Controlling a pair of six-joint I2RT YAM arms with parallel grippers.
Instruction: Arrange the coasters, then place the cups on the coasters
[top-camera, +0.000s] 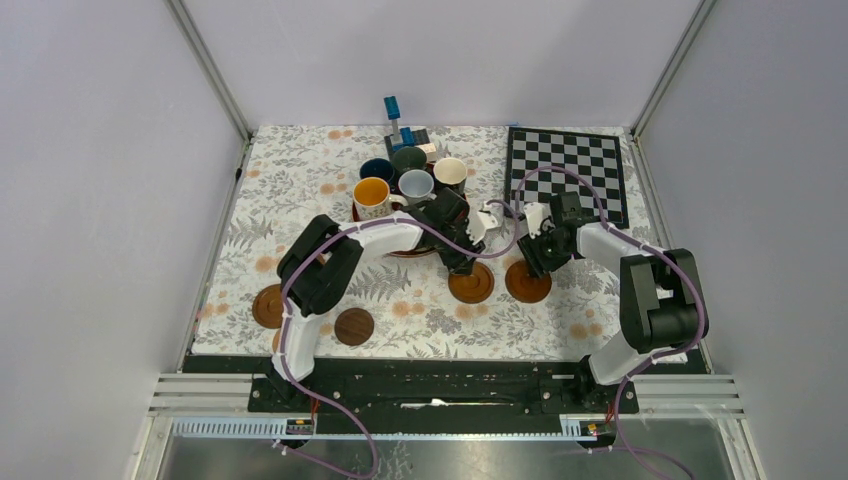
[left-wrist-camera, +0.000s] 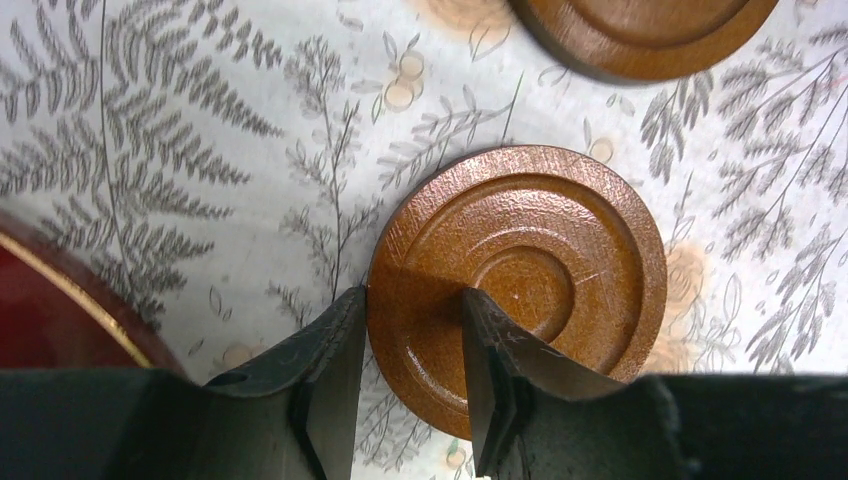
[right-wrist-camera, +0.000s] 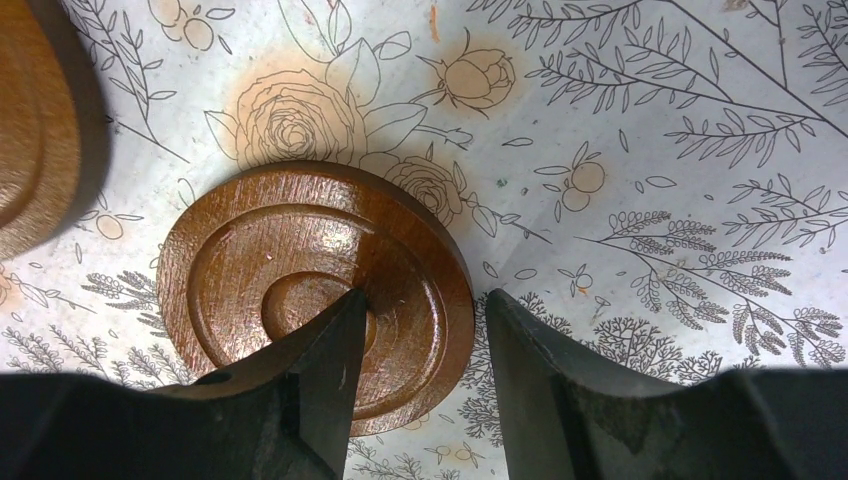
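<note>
Coaster straddled by left tool; second coaster straddled by right tool

High overview; close wrist views; shared coasters

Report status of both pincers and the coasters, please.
Left pincer part open, astride rim of brown round wooden coaster. Right pincer open, astride rim of darker brown round wooden coaster. Ceramic cups on red round tray, not in the way.

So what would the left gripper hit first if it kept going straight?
The brown coaster: the left gripper points down with a finger on either side of its rim, possibly touching it.
</note>
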